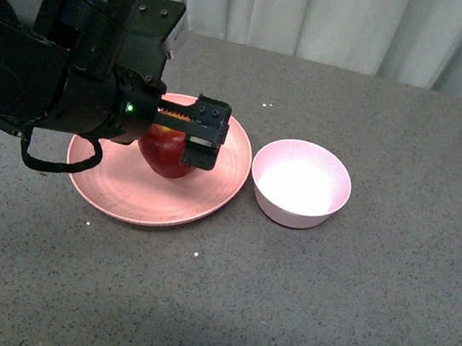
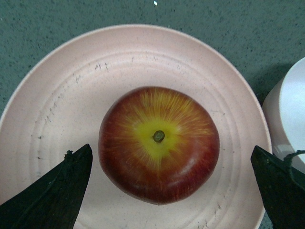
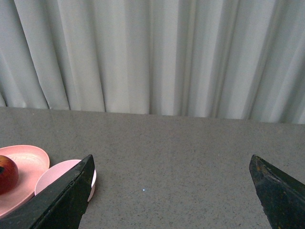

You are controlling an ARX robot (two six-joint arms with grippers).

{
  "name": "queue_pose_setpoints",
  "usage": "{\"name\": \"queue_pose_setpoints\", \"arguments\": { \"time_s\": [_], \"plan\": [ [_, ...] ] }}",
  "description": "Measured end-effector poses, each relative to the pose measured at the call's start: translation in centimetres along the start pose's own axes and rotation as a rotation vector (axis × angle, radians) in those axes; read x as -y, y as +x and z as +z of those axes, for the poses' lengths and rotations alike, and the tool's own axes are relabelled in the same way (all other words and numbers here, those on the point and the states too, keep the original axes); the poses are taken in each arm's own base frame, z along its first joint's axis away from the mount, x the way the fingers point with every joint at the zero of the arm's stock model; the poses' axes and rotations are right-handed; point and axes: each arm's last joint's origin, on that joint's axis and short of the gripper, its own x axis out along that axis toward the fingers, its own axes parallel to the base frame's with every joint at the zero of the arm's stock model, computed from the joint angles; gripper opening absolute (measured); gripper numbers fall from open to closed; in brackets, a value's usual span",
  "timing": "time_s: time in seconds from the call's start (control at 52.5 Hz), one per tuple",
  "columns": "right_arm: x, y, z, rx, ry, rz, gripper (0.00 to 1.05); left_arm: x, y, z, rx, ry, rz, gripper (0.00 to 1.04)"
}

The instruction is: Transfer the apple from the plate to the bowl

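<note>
The apple (image 1: 165,153) is seen in the middle of the plate (image 1: 124,201), with the left gripper (image 2: 170,148) spread wide above it. The descent should be centred on the stem and the widest girth reached before closing. The bowl (image 1: 294,215) is placed just beside the plate.

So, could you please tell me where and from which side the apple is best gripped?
I'd grip the apple across its widest middle, coming straight down from above. It sits stem-up on the plate with both flanks clear, and the left hand hovers open astride it.
</note>
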Motion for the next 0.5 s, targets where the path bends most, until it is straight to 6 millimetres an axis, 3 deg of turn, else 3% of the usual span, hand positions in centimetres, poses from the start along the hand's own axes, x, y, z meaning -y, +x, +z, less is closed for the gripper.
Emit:
{"name": "queue_pose_setpoints", "arguments": {
  "time_s": [0.4,0.496],
  "plan": [
    [0.0,0.0,0.0,0.000,0.000,0.000,0.95,-0.5,2.0,-0.5,-0.047,0.003,0.052,0.98],
    [0.0,0.0,0.0,0.000,0.000,0.000,0.95,-0.5,2.1,-0.5,-0.050,0.004,0.055,0.88]
  ]
}}
